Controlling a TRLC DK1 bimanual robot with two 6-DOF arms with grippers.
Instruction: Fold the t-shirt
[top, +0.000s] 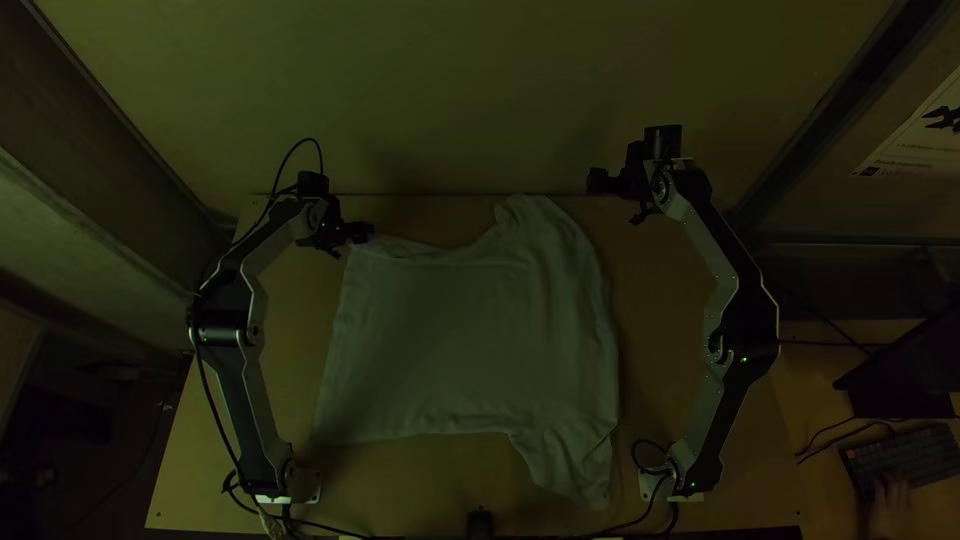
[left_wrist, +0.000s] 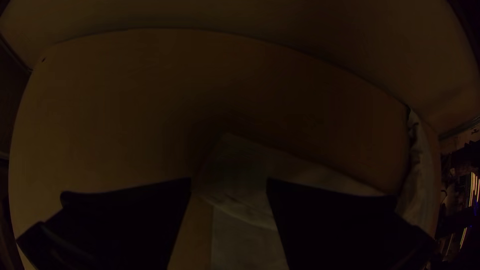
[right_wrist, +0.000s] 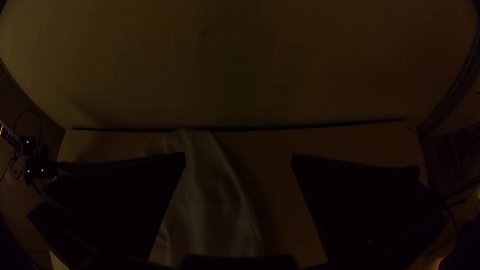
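T-shirt (top: 450, 330) lies spread on the wooden table (top: 665, 300), mid-table, a bit left of ctr, w/ hem on the L side & shoulder/sleeve end on the R. Hem edge runs roughly near-far, fairly straight; R part is rumpled, w/ long soft creases. One sleeve (top: 530, 215) sticks out to the far table edge, the other sleeve (top: 575, 475) points toward the near edge, stopping short of it. Far side of the shirt body is wavy, dips in before the far sleeve; near side approx straight

Room: strip of bare wood btwn hem & L arm (top: 240, 385), narrower toward the near end; another strip btwn shirt & R arm (top: 735, 300). More wood on the near side, btwn shirt body & table edge

L gripper (top: 367, 232) is at the shirt's far-left corner; its fingers (left_wrist: 145, 200) stand partway open w/ a gap, cloth visible in the gap but not clamped. Can't tell if they touch it

R gripper (top: 594, 181) is by the far table edge, R of the far sleeve, fingers (right_wrist: 350, 185) wide apart, no hold on anything

Cables (top: 650, 520) by the R base; small black item (top: 480, 522) at the near edge, approx mid; keyboard (top: 905, 455) off to the R, near side
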